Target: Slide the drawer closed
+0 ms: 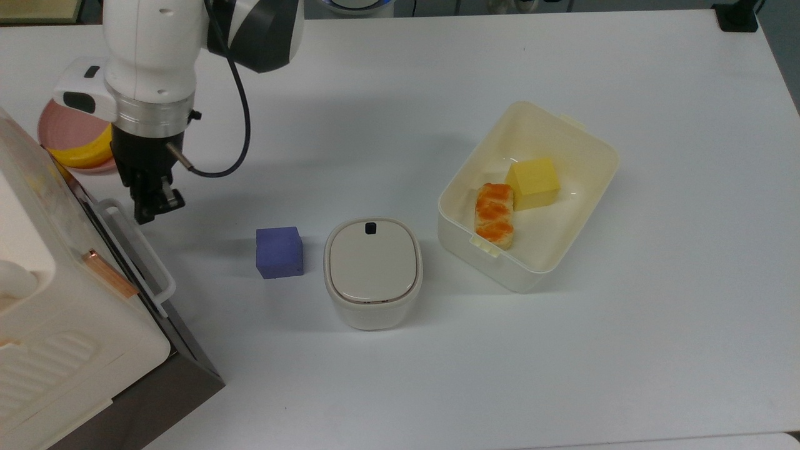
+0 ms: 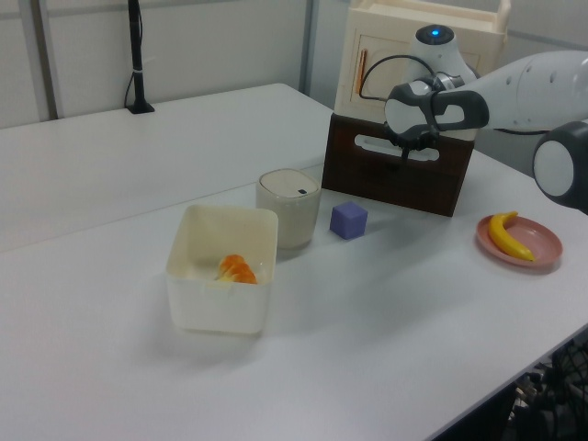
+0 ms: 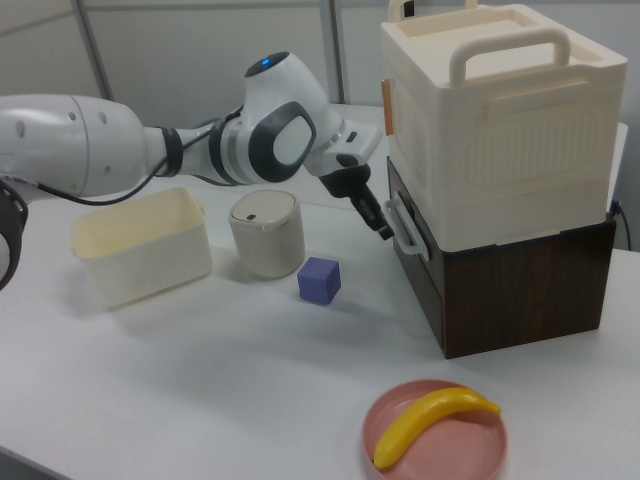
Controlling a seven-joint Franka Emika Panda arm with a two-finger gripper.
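Observation:
The drawer (image 2: 372, 165) sits pushed into the cream-white cabinet (image 3: 500, 130), its dark brown front panel flush with the dark base. Its white loop handle (image 1: 147, 248) sticks out toward the table; the light-wood tray is hidden inside. My gripper (image 1: 153, 205) hangs shut, with nothing in it, beside the far end of the handle in the top view. In the right view the gripper (image 3: 380, 222) stands just left of the handle (image 3: 403, 228), and I cannot tell whether it touches. In the left view the gripper (image 2: 407, 152) is in front of the panel.
A purple cube (image 1: 279, 252) and a lidded cream canister (image 1: 372, 272) stand near the cabinet. A cream bin (image 1: 562, 144) holds a yellow block (image 1: 532, 181) and an orange-topped piece (image 1: 494, 214). A pink plate with a banana (image 3: 436, 420) lies beside the cabinet.

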